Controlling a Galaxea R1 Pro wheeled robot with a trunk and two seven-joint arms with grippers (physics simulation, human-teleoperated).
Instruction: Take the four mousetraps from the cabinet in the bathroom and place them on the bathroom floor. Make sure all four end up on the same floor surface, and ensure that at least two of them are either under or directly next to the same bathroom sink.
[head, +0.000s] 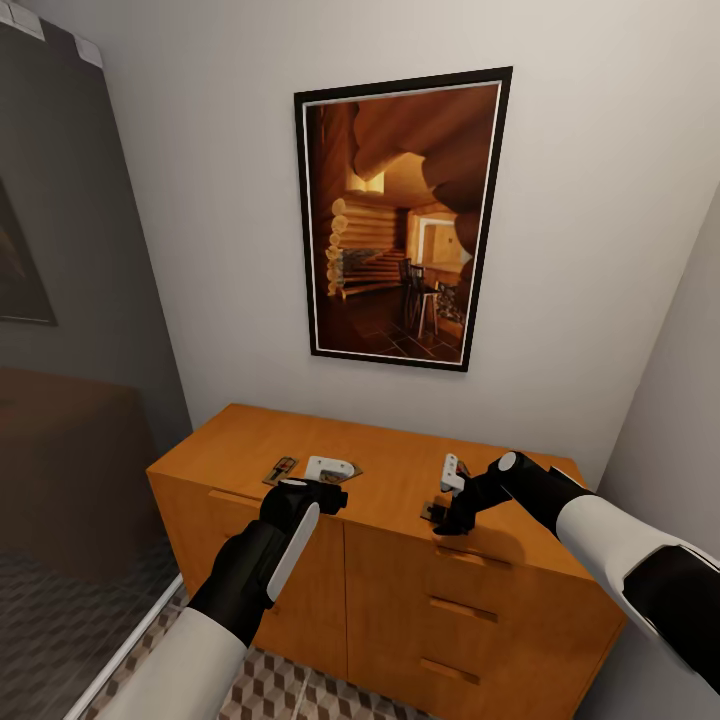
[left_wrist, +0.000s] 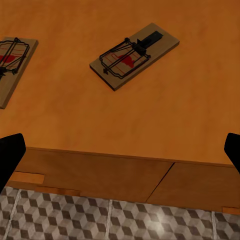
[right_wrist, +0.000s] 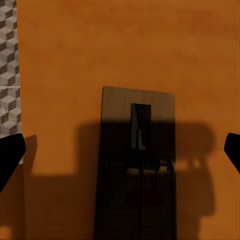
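— Looking down, what do you see?
— Both arms reach over the cabinet (head: 400, 560). The left claw (head: 325, 495) hangs above its front edge, wide open, holding nothing.
— Where are the mousetraps?
— One mousetrap (left_wrist: 134, 55) lies flat on the cabinet top past the left claw, and a second one (left_wrist: 12, 62) lies near it. A third mousetrap (right_wrist: 136, 170) sits in shadow right under the right claw (head: 445, 505).
— Has that claw got it?
— No, its fingers are spread wide, apart from the trap. The bathroom floor (left_wrist: 115, 220) shows below.
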